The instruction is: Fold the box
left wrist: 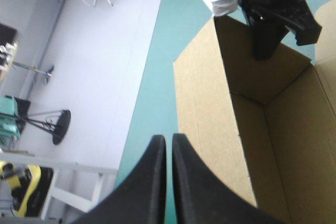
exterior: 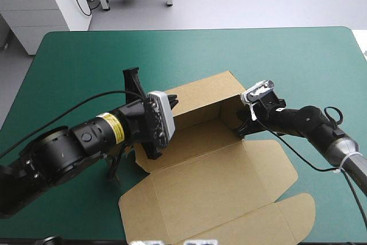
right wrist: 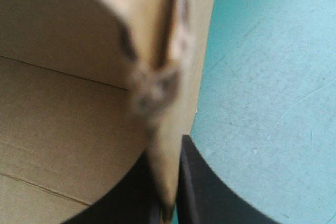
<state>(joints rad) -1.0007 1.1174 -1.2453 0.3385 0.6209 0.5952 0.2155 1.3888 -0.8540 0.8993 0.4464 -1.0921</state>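
Box: at desk centre, slightly toward 5 o'clock. The board is partly formed.

- Long wall at the 12 o'clock side is raised.
- End wall at 3 o'clock is raised against it, so one tray corner is made.
- Lid is laid flat toward 6 o'clock, with its flaps spread on the desk.

Right gripper: all but closed. The upper edge of the 3 o'clock end wall is pinched between the fingers. One finger is seen inside the tray, the other outside over the desk.

Left gripper: its fingers are pressed together with only a slit between them, and no board is seen in that slit. It is held at the 9 o'clock end, just outside the long wall, and pointed toward 3 o'clock along it.

9 o'clock end wall: hidden under the left arm in the high view, so its state cannot be told.

Progress is judged at roughly halfway.

- Done: the long wall and one end wall are up.
- Left: the 9 o'clock end is to be raised and tucked, if that is not already done. The strip on the lid side is to be stood up.
- Not confirmed: whether the 3 o'clock wall is tucked. It is judged to be held up by the right gripper for now.
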